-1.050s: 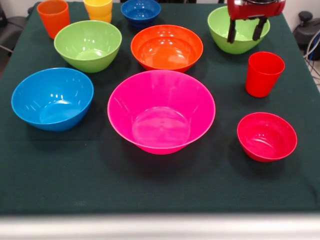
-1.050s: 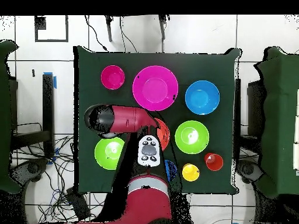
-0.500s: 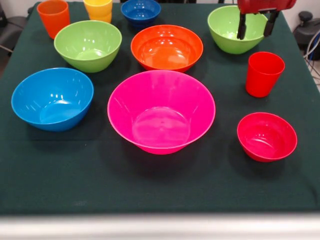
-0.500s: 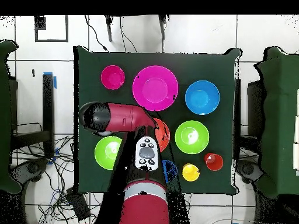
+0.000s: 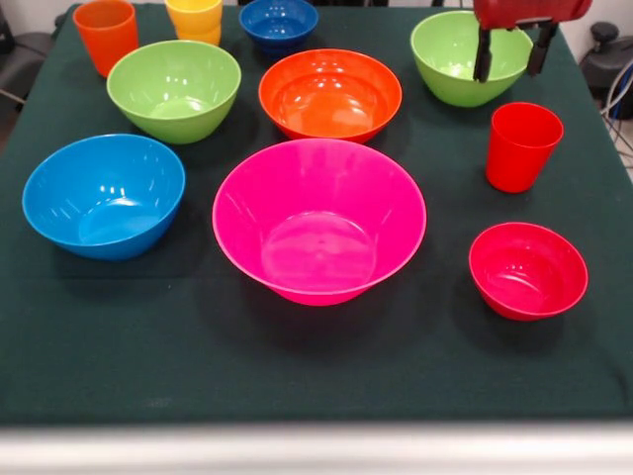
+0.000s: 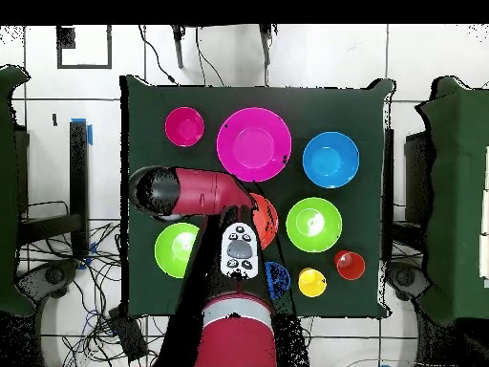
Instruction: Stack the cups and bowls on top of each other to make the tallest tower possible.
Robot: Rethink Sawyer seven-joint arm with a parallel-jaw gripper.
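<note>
Nothing is stacked yet; every vessel sits upright and apart on the green-clothed bench (image 5: 119, 346), so there is no tower so far. The hand (image 5: 512, 51) hangs at the far right, its two dark fingers (image 5: 483, 54) spread apart and gripping nothing; it stands above the near rim of the right lime green bowl (image 5: 457, 54) and just beyond the red cup (image 5: 522, 145), which suggests it is lining up on that cup. The large pink bowl (image 5: 318, 220) sits in the middle, a sensible base as the widest piece; the orange bowl (image 5: 330, 94) lies just beyond it, the light blue bowl (image 5: 104, 195) to the left, the small red bowl (image 5: 527, 269) near right. Along the far edge stand the orange cup (image 5: 106, 35), the yellow cup (image 5: 195, 20) and the small dark blue bowl (image 5: 278, 22), with the other lime green bowl in front of the cups; in the overhead view the arm (image 6: 205, 191) covers the red cup.
</note>
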